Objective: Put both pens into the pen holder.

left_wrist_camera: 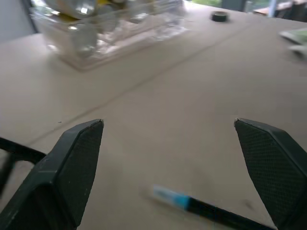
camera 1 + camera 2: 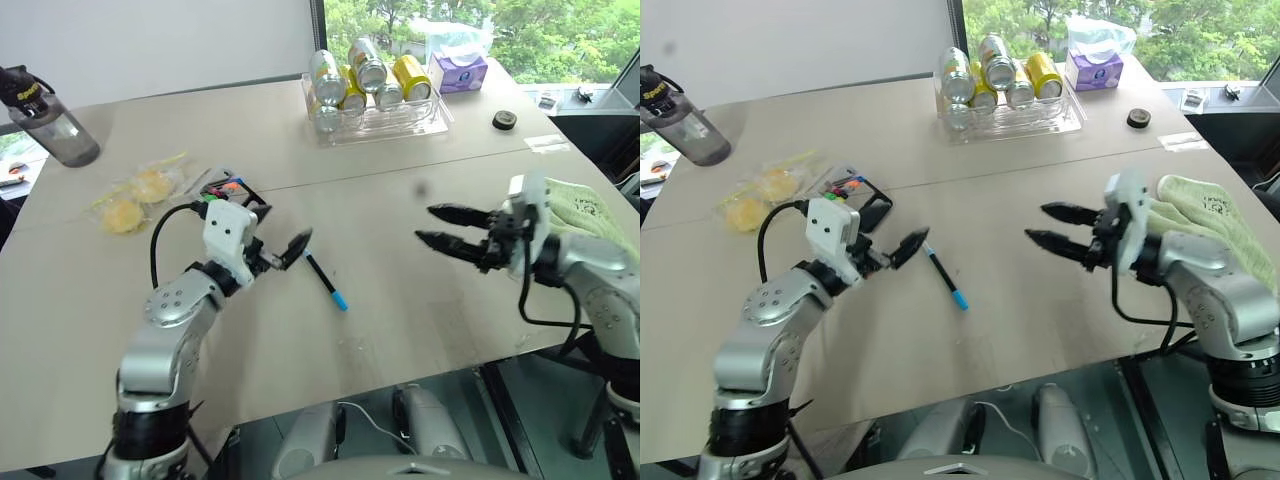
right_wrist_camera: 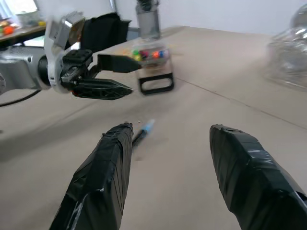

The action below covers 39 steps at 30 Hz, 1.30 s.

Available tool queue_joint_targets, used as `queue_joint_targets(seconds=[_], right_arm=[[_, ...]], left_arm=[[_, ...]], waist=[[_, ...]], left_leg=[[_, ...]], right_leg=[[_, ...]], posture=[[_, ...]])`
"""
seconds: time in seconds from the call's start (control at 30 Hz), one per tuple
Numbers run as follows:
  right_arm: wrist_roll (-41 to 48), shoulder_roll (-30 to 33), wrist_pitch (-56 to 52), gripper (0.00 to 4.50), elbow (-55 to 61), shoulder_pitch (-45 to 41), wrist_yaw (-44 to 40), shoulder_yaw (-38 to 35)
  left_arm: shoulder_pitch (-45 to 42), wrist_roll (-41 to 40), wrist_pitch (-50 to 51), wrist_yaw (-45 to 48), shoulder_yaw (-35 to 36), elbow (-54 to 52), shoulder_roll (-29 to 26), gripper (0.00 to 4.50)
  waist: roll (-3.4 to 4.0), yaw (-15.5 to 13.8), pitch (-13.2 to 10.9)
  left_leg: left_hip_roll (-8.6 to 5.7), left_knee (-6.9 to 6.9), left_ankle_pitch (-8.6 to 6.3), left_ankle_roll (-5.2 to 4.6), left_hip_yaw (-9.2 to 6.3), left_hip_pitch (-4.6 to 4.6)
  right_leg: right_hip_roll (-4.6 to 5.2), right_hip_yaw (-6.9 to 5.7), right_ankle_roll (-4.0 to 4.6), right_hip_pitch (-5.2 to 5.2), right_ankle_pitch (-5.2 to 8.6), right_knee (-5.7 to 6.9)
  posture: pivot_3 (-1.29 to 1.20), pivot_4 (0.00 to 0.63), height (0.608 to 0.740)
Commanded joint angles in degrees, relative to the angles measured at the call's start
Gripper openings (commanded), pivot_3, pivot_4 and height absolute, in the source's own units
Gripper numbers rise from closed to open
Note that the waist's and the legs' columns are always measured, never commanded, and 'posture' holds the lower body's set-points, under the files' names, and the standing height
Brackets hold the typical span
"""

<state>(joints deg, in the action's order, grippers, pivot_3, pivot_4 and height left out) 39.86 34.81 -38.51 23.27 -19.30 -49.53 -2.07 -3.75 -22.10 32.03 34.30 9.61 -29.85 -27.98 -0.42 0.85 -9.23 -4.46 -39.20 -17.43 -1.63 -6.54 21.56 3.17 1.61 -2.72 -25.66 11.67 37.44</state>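
While our left gripper (image 2: 290,252) hovers with its jaws spread wide and empty, the blue-ended pen (image 2: 327,281) lies flat on the desk (image 2: 400,330) just beside its fingertips, blue tip toward the near edge. We see the pen holder (image 2: 232,192) just behind that gripper, toward the desk's left side, next to a clear bag of yellow snacks (image 2: 138,195). Our right gripper (image 2: 436,226) hangs above the desk's right part, jaws partly apart and holding nothing, well apart from the pen. A clear tray of cans (image 2: 375,112) sits near the far edge.
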Motion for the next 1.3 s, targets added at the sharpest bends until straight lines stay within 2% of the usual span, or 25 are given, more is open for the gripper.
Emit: queue_joint_targets(seconds=[0.03, 0.13, 0.2, 0.3, 0.4, 0.57, 0.73, 0.83, 0.87, 0.93, 1.0, 1.07, 1.3], right_arm=[[-2.11, -2.14, -1.5, 2.7, 4.22, 0.12, 3.02, 6.24], [-9.34, -3.8, -0.58, 2.7, 3.93, -1.26, 6.18, 14.34], [-14.75, -7.04, 1.8, 2.7, 1.32, -2.78, 8.52, 19.95], [-17.99, -12.08, 2.38, 2.7, -2.76, -4.92, 10.95, 23.17], [-22.07, -18.62, 2.43, 2.7, -11.66, -9.56, 13.98, 25.84], [-27.49, -23.03, 1.91, 2.7, -19.77, -13.79, 14.51, 30.21], [-36.15, -23.44, 0.4, 2.7, -24.54, -15.2, 16.09, 37.5], [-37.85, -24.87, -3.54, 2.7, -24.44, -15.2, 17.99, 37.48], [-38.33, -25.06, -4.39, 2.19, -24.04, -15.19, 18.23, 37.56], [-38.91, -25.29, -5.52, 1.46, -23.57, -14.98, 18.64, 37.39], [-39.26, -25.4, -6.29, 0.42, -23.37, -14.81, 19.02, 36.92], [-39.55, -25.34, -6.82, 0.04, -23.03, -14.77, 19.21, 36.5], [-39.05, -26.72, -5.04, 0.04, -21.65, -14.12, 22.27, 31.31]], left_arm=[[4.38, -6.82, 4.37, 4.79, 4.78, -6.2, -5.15, 4.49], [9.41, -10.49, 7.97, 8.39, 10.83, -6.91, -11.35, 4.49], [14.72, -11.78, 9.57, 11.48, 16.75, -5.94, -15.4, 4.49], [21.93, -11.81, 9.33, 16.05, 21.48, -5.03, -19.09, 4.49], [31.38, -9.85, 8.26, 22.68, 27.03, -3.21, -22.93, 4.49], [32.99, -10.8, 7.72, 24.0, 30.69, -2.14, -23.39, 4.49], [33.53, -11.31, 7.8, 24.6, 30.93, -2.83, -22.66, 4.49], [32.89, -12.28, 8.03, 24.35, 30.92, -3.49, -22.24, 4.49], [32.73, -12.48, 8.05, 24.36, 30.96, -3.56, -22.24, 4.5], [32.41, -12.8, 7.95, 24.54, 30.83, -3.5, -22.41, 4.5], [31.84, -12.89, 7.74, 24.71, 30.51, -3.19, -22.68, 4.5], [30.89, -13.0, 7.6, 24.73, 30.03, -2.84, -22.88, 4.5], [24.15, -16.79, 9.58, 22.26, 27.02, -2.82, -21.22, 4.5]], waist=[[0.01, -0.03, 0.0], [-0.02, -0.09, 0.01], [-0.02, 0.2, 0.01], [-0.05, 0.04, 0.03], [-0.06, 0.43, 0.03], [-0.13, -0.45, 0.07], [-0.16, 0.5, 0.11], [-0.24, 1.08, 0.17], [-0.24, 1.19, 0.19], [-0.22, 1.33, 0.22], [-0.22, 1.33, 0.23], [-0.24, 1.26, 0.26], [-0.22, 1.07, 0.29]], left_leg=[[-0.03, 0.0, 0.0, 0.0, 0.0, -0.01], [-0.06, -0.06, 0.0, 0.0, 0.03, -0.03], [-0.04, -0.03, 0.0, 0.0, 0.07, -0.1], [-0.03, 0.03, 0.01, 0.02, 0.12, -0.17], [-0.03, 0.06, 0.01, 0.02, 0.22, -0.22], [-0.09, 0.1, 0.01, 0.02, 0.0, -0.26], [-0.09, 0.13, 0.0, 0.02, 0.06, -0.26], [-0.07, 0.34, 0.02, 0.05, 0.15, -0.56], [-0.06, 0.45, 0.03, 0.08, 0.15, -0.73], [-0.05, 0.6, 0.04, 0.09, 0.15, -0.93], [-0.05, 0.61, 0.04, 0.09, 0.14, -0.97], [-0.06, 0.61, 0.05, 0.09, 0.12, -0.99], [-0.09, 0.61, 0.05, 0.1, 0.0, -0.97]], right_leg=[[0.02, 0.01, 0.0, 0.02, 0.0, 0.02], [0.02, -0.07, 0.0, 0.01, 0.0, 0.1], [-0.02, -0.12, 0.01, 0.0, 0.01, 0.16], [-0.03, -0.09, 0.02, 0.01, 0.02, 0.16], [-0.05, 0.0, 0.02, 0.02, 0.02, 0.12], [-0.01, -0.27, 0.03, 0.1, 0.03, 0.05], [-0.01, -0.14, 0.03, 0.07, 0.03, 0.04], [-0.02, -0.03, 0.04, 0.18, 0.03, 0.07], [-0.02, -0.02, 0.05, 0.31, 0.04, 0.06], [-0.02, -0.02, 0.06, 0.46, 0.04, 0.04], [-0.02, -0.04, 0.07, 0.49, 0.04, 0.05], [-0.01, -0.07, 0.06, 0.49, 0.04, 0.02], [0.01, -0.18, 0.06, 0.55, 0.04, -0.07]], posture=[[0.0, 0.15, 0.739], [0.0, 0.15, 0.739], [0.0, 0.15, 0.739], [0.0, 0.15, 0.739], [0.0, 0.15, 0.739], [0.0, 0.15, 0.739], [0.0, 0.15, 0.739], [0.0, 0.15, 0.739], [0.0, 0.15, 0.739], [0.0, 0.15, 0.739], [0.0, 0.15, 0.739], [0.0, 0.15, 0.739], [0.0, 0.15, 0.739]])
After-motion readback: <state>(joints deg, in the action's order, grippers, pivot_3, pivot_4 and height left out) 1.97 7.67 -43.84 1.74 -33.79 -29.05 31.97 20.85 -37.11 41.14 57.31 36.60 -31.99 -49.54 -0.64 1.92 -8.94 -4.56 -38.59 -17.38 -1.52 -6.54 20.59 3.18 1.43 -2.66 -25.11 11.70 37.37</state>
